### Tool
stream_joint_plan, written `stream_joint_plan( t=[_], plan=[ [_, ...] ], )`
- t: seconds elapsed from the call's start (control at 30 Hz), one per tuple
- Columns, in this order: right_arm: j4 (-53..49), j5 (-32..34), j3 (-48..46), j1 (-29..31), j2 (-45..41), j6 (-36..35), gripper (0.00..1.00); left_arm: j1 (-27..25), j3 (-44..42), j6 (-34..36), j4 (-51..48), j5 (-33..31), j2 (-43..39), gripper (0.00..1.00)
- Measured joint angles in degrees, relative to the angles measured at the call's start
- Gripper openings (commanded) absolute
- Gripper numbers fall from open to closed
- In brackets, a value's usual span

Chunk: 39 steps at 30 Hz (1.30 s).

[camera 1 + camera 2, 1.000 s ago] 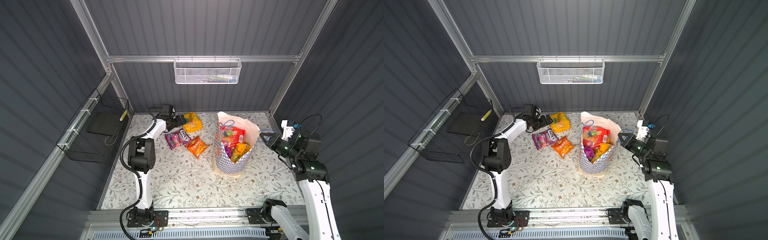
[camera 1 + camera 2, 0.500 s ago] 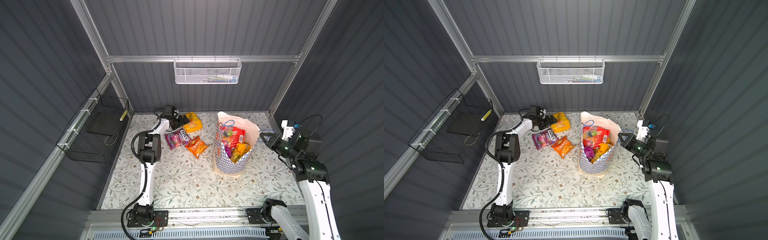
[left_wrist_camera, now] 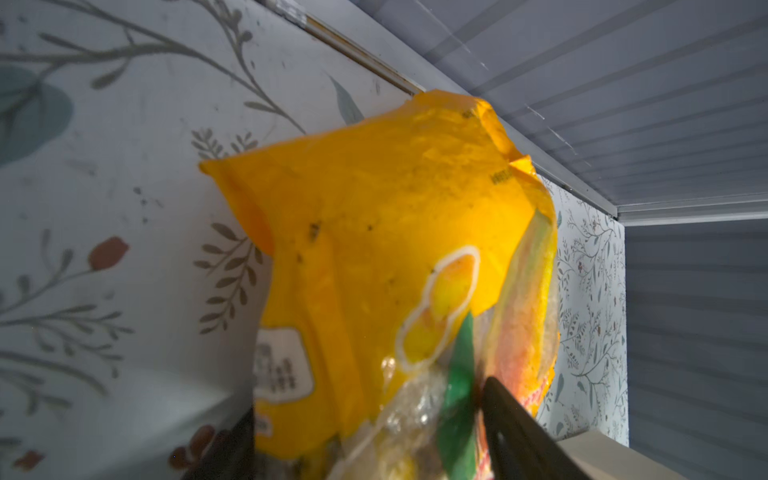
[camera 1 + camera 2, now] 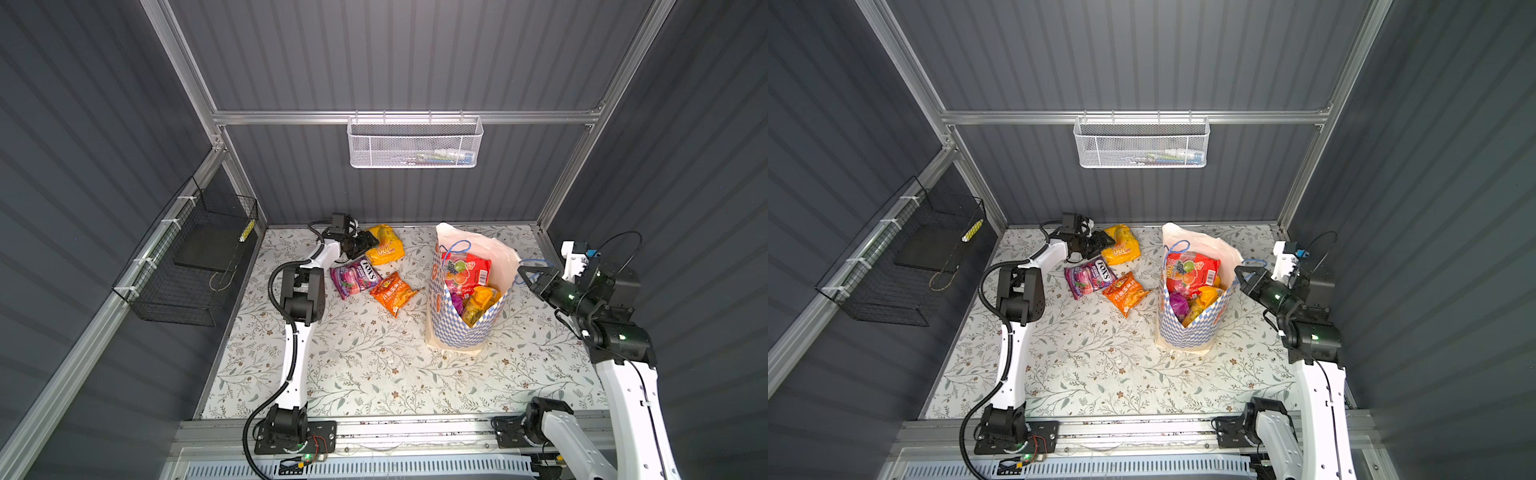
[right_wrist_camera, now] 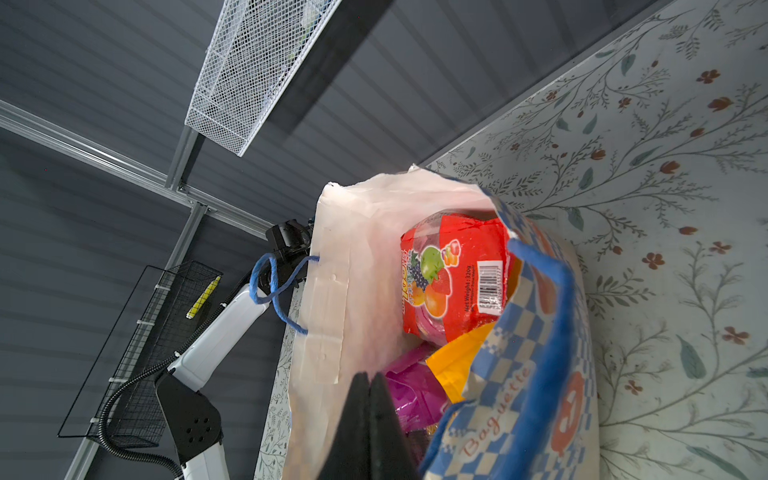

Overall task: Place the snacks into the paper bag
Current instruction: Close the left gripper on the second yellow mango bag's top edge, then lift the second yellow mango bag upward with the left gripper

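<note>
The right wrist view looks down into the bag [image 5: 332,270]. There the right gripper [image 5: 369,380] has its jaws pressed together over the mouth. The blurred near handle [image 5: 552,316] runs just beside them, but whether the cord is pinched I cannot tell. Past them, inside the bag, lie a magenta packet [image 5: 411,386], an amber packet [image 5: 461,357] and a red packet [image 5: 453,270]. The bag's white wall hides part of the left gripper from this view.

The left wrist view alone gives the left gripper [image 3: 368,399] up close. Its dark fingers [image 3: 519,432] stand apart on either side of the yellow packet [image 3: 374,208]. Whether they press it cannot be told. That packet fills the view and blocks most of the bag.

Both top views show the bag upright on the floral table [image 4: 353,365]. Left of the bag lie the orange packet [image 4: 392,291], then the purple packet [image 4: 355,277], then the yellow one by the back wall. Well left of the bag hangs a black basket [image 4: 187,266], and beyond the bag a white basket [image 4: 415,145].

Count: one bag, two handles, three packets outside, three seen inside, two baskets.
</note>
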Motion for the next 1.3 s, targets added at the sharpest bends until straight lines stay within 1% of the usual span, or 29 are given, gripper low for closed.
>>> stream_joint_plan(
  t=[0.17,0.23,0.33,0.5,0.77,0.9,1.17,1.3],
  plan=[
    [0.44,-0.04,-0.15,0.0,-0.02,0.48,0.0,0.02,0.0,-1.97,0.5,0.74,0.04,0.44],
    [0.5,-0.02,-0.13,0.0,-0.09,0.57,0.0,0.0,0.0,-2.99,0.87,1.31,0.07,0.3],
    [0.63,-0.02,-0.15,0.0,-0.11,0.79,0.0,0.0,0.0,-4.57,1.55,2.14,0.07,0.13],
    [0.61,-0.02,-0.15,0.0,-0.11,0.85,0.0,0.0,0.0,-6.23,2.1,2.75,0.04,0.0],
    [1.09,0.07,-0.61,0.0,-0.42,1.14,0.0,0.0,-0.04,-9.4,2.16,3.89,-0.02,0.0],
    [1.05,0.81,-0.83,0.0,-1.81,1.33,0.0,0.0,-0.66,-10.1,1.33,4.24,-1.46,0.0],
    [0.13,2.27,-0.85,0.0,-3.06,0.76,0.0,0.0,-0.72,-10.05,-3.3,3.69,-9.75,0.0],
    [-0.09,2.73,-0.85,0.0,-2.99,0.63,0.0,0.0,-0.72,-9.94,-3.45,3.72,-14.01,0.0]
  ],
)
